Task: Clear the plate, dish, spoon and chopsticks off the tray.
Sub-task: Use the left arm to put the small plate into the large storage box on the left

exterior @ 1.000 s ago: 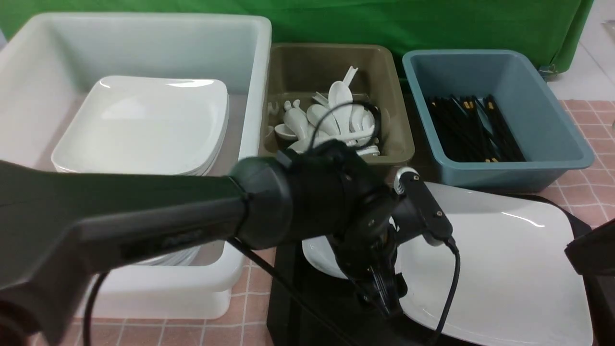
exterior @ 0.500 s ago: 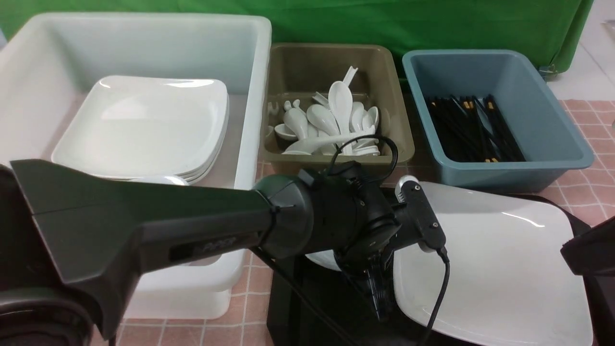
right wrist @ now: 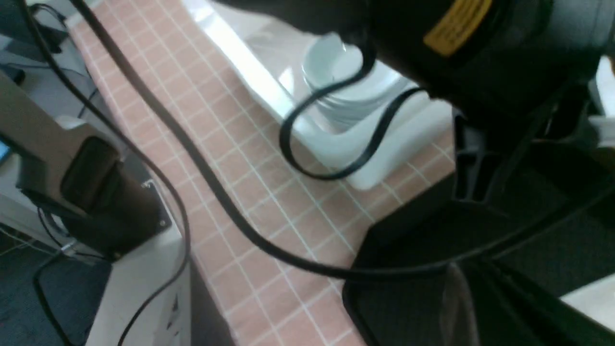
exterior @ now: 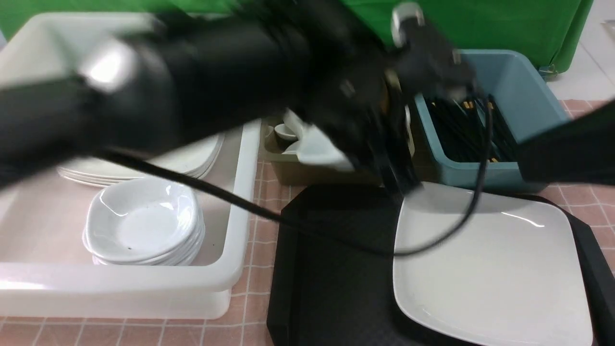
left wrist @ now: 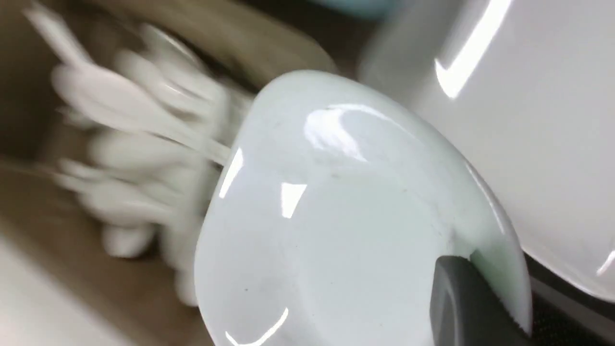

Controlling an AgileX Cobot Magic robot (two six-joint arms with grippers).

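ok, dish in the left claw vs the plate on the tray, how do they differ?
Size: the dish is far smaller than the plate.
Pose: the dish is held up and tilted, pinched at its rim by the left claw; the plate lies flat on the tray.
Shape: the dish is deeper and bowl-like; the plate is shallow and rounded-square.
Both are glossy white.

Front view bright, even light from overhead; I see only soft shadows. Left arm (exterior: 202, 91) smeared by heavy motion blur, outline lost. Plate (exterior: 490, 269) sharp, thin glare streak near far rim. Left wrist view: dish (left wrist: 346, 226) crisp, hard white highlights; spoons (left wrist: 129, 139) behind streaked, unfocused. Right wrist view dimmer; I read near foreground as dark, soft mass; tablecloth (right wrist: 269, 158) grid clear.
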